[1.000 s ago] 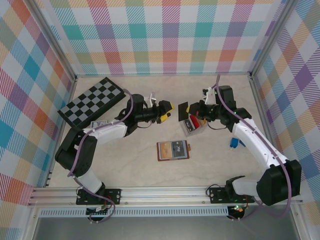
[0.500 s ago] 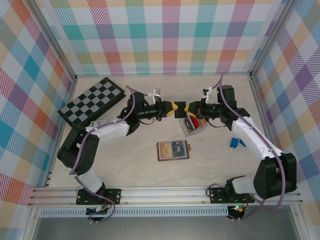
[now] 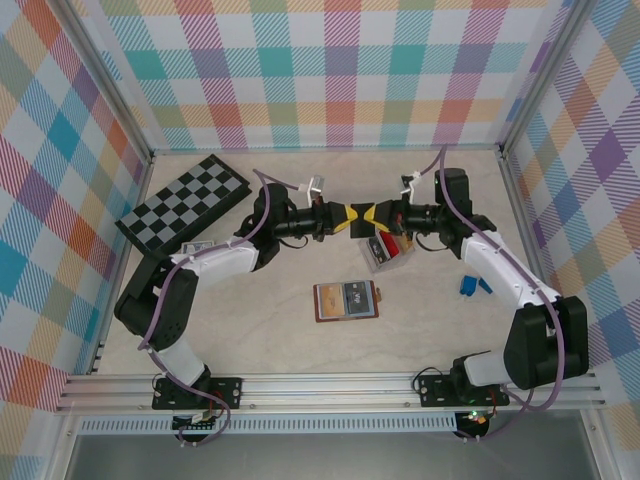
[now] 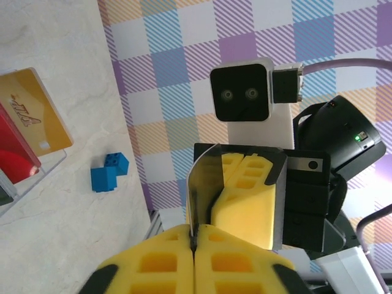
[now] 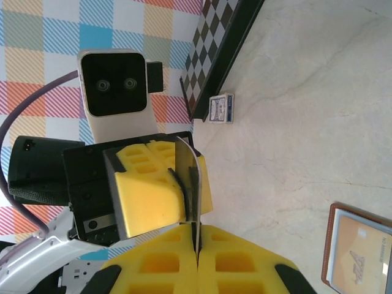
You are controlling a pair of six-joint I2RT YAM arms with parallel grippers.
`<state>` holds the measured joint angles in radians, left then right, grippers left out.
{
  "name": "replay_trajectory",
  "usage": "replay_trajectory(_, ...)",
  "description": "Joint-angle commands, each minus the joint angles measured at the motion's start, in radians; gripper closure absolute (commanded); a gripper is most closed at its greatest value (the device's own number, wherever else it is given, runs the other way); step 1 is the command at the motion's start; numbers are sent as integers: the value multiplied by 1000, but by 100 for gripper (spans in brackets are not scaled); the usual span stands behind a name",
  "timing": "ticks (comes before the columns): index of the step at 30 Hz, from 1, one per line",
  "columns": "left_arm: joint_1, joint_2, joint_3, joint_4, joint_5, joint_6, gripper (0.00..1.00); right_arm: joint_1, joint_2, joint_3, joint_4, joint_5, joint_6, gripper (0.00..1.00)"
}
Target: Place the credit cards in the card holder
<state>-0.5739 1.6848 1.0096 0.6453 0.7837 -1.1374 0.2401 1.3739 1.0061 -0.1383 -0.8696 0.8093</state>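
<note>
Over the table's [image 3: 250,330] far middle we have left gripper [image 3: 352,216] and right gripper [image 3: 370,214] both clamped on one card [image 4: 201,184]; holder [image 3: 346,299] sits toward near edge.

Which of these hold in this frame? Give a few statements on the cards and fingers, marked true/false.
1. The left fingers and right fingers both pinch one dark card in mid-air. True.
2. The card holder lies shut. False: it lies open on the table, a card inside.
3. The clear tray holds a red card and a gold card. True.
4. The blue block sits inside the tray. False: it sits on the table, apart from it.
</note>
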Motion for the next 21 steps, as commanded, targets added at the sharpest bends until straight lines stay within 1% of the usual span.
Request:
replay_trajectory(1, -7, -53, 23, -219, -52, 118, 72, 5, -17, 31, -158, 92, -126, 96)
replay_trajectory(2, -8, -70, 28, -346, -103, 175, 62, 4, -25, 29, -215, 144, -164, 96)
replay_trajectory(3, -7, -82, 31, -453, -159, 216, 57, 5, -35, 20, -255, 187, -193, 96)
replay_trajectory(5, -12, -102, 32, -675, -300, 295, 50, 10, -55, -22, -294, 237, -229, 96)
replay_trajectory(7, -13, -110, 12, -814, -406, 321, 49, 33, -74, -77, -297, 279, -243, 96)
replay_trajectory(9, -17, -123, -35, -845, -440, 330, 47, 83, -87, -131, -296, 348, -264, 96)
replay_trajectory(11, -23, -148, -86, -859, -479, 308, 45, 146, -95, -178, -291, 429, -289, 96)
replay_trajectory(13, -32, -165, -113, -876, -505, 307, 44, 188, -95, -210, -287, 492, -278, 95)
replay_trajectory(16, -50, -172, -118, -951, -553, 321, 41, 221, -58, -221, -287, 490, -267, 95)
replay_trajectory(21, -65, -146, -129, -960, -554, 318, 40, 276, -8, -217, -263, 518, -257, 95)
